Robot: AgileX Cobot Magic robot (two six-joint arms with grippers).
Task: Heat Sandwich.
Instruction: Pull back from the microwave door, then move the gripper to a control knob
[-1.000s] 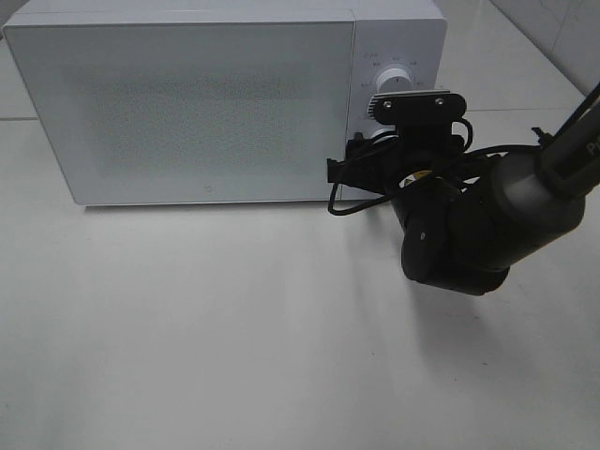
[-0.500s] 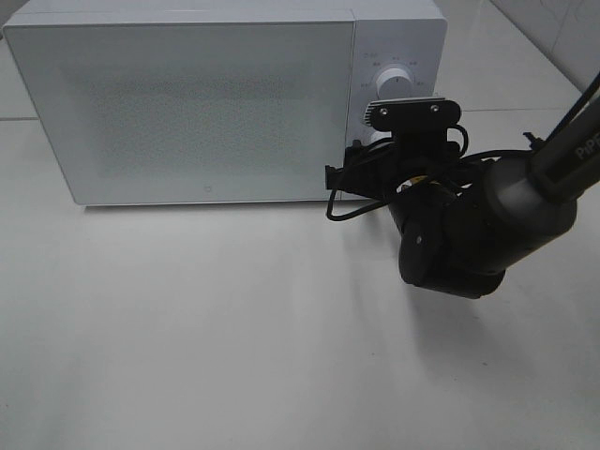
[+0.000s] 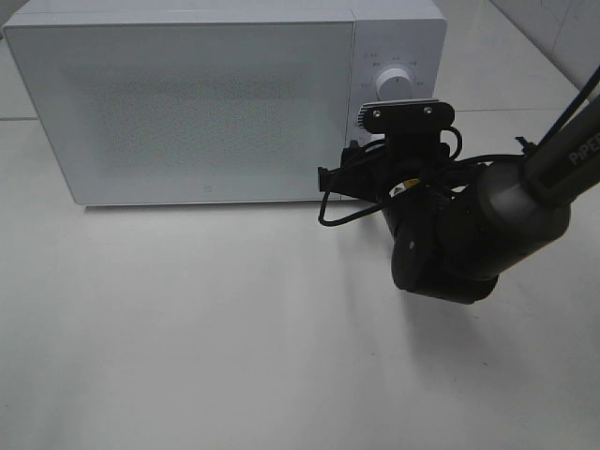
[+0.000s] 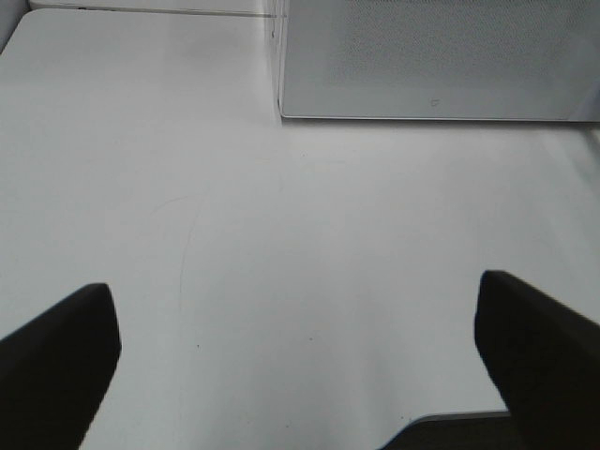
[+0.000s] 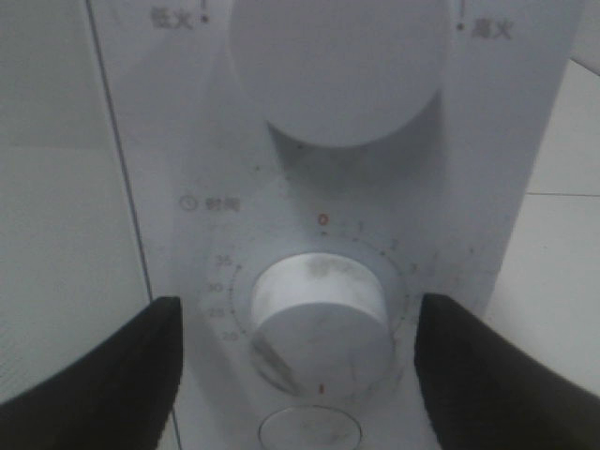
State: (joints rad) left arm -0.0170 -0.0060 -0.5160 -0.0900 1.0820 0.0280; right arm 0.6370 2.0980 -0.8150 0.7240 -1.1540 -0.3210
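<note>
1. Right tool: jaws partly open, holding nothing. The 2 dark fingers stand either side of the lower dial on the microwave's control panel, with a visible gap on each side; no contact is seen.
2. The lower dial is white and scuffed, with a red 0 above it and a numbered scale round its edge. A larger white dial sits above it, and a round button just below it.
3. Obstruction: in the high view the right arm, its wrist bracket and a looped black cable cover the lower half of the panel.
4. Left tool: jaws fully apart, nothing between them, above bare counter and well apart from the microwave's front corner.
5. Microwave: white, at the back of the counter, door shut. The door's frosted, dotted window shows nothing of the interior.
6. Sandwich: in none of the 3 views; its place cannot be told.
</note>
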